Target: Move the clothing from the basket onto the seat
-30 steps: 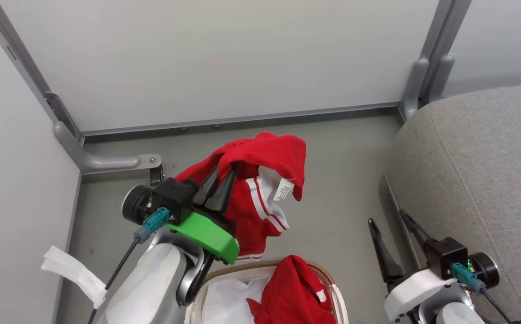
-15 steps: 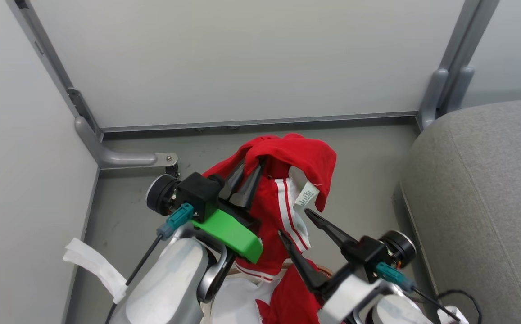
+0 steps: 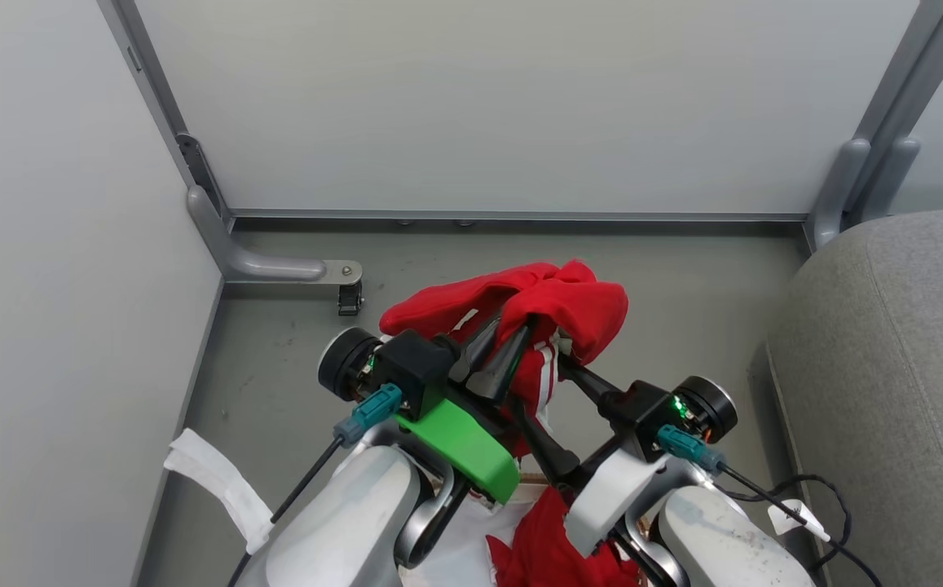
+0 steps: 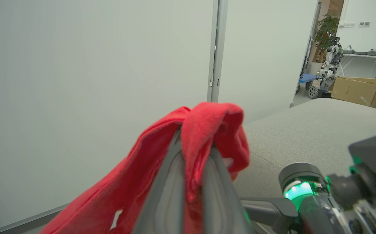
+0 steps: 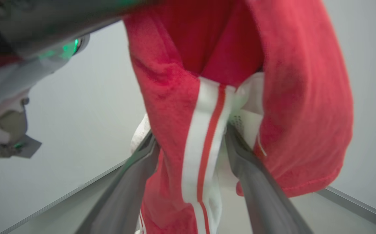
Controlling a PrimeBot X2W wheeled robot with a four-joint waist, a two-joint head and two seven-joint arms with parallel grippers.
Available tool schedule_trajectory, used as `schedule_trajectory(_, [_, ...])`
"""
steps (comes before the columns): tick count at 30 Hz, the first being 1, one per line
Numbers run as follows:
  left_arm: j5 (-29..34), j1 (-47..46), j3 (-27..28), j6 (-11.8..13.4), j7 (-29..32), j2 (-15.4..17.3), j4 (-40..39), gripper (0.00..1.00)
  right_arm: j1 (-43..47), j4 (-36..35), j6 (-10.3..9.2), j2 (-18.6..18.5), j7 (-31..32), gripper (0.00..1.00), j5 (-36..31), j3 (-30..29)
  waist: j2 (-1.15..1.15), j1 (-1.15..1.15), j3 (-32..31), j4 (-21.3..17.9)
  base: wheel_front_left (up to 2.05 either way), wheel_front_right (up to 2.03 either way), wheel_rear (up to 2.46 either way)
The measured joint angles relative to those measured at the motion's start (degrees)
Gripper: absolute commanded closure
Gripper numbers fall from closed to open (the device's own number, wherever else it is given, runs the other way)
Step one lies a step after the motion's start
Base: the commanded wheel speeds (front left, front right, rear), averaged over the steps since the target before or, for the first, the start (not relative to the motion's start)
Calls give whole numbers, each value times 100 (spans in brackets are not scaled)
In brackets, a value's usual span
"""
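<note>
The left gripper (image 3: 512,326) is shut tight on the striped red top (image 3: 573,306). In the left wrist view its two dark fingers (image 4: 168,185) press close together. A fold of red cloth is squeezed between them. The rest of the top hangs down on the left.

The striped red top is up in the air, over the grey floor (image 3: 683,269). It is on the far side of the basket (image 3: 530,475) and to the left of the seat (image 3: 887,367).

The right gripper (image 3: 538,387) is just beside the left one, a bit nearer and to the right. Its fingers are spread wide apart and point to the far left. The part of the top with the white stripes hangs down between them. In the right wrist view one finger (image 5: 132,175) is on the left of the stripes and the other is on the right. The right one looks as if it touches the white part of the cloth, but that is hard to tell. The cloth is not squeezed.

The other red top (image 3: 548,546) lies in the basket at the near edge of the head view. A white cloth (image 3: 463,554) lies just left of it. The arms hide most of the basket, so just a little bit of its brown rim shows.

The big grey seat is on the right, apart from both tops. Pale walls (image 3: 479,106) stand on the far side and on the left.
</note>
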Motion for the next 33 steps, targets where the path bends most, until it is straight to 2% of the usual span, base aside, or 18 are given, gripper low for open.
schedule_trajectory(5, [-31, 16, 88, 0, 0, -13, -3, 100, -29, 12, 1, 4, 0, 100, 167, -11, 0, 0, 44, -13, 0, 0, 0])
schedule_trajectory(6, [0, 30, 137, 0, -1, -13, -10, 53, -27, 1, 0, 7, 0, 100, 168, -56, 0, 0, 51, -32, 0, 0, 0])
schedule_trajectory(7, [38, 66, 180, 0, -4, -11, 0, 0, -21, -13, 0, 8, 0, 100, 167, -116, 0, 0, 58, -62, 0, 0, 0])
schedule_trajectory(16, [382, 419, 401, 0, -4, 121, -44, 0, 370, -222, 0, 5, 0, 100, -9, -698, 0, 0, 128, -568, 0, 0, 0])
schedule_trajectory(33, [565, 1089, 524, 0, -4, 92, -170, 0, 1077, -878, 0, -88, 1, 100, -341, -1937, 0, 0, 220, -2396, 0, 0, 0])
